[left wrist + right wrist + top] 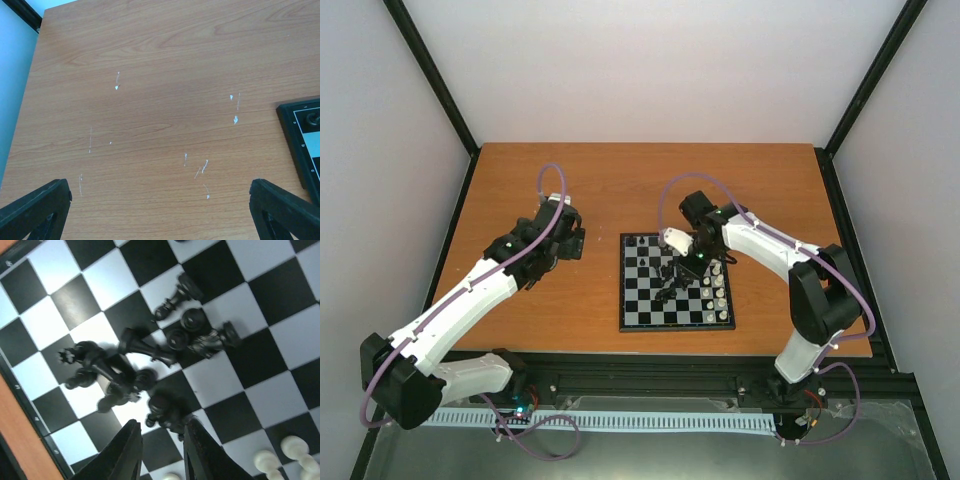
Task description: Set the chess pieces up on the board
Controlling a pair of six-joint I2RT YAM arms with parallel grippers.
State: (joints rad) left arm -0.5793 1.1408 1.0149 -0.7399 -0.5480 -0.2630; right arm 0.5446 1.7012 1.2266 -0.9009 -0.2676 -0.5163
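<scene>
The board (650,300) lies right of the table's middle. Several black chess pieces (669,277) lie jumbled near its centre. White pieces (720,292) stand in a column along its right edge. My right gripper (682,266) hangs over the black pile. In the right wrist view the black pieces (145,350) lie tipped over on the squares, and one black piece (162,412) sits just beyond the open, empty gripper (161,440). A few white pieces (280,455) show at the lower right. My left gripper (570,240) is open and empty over bare wood (160,220), left of the board's corner (300,145).
The wooden table (570,190) is walled by white panels and black frame posts (435,70). A black rail (650,375) runs along the near edge by the arm bases. White scratches (205,167) mark the wood under the left gripper.
</scene>
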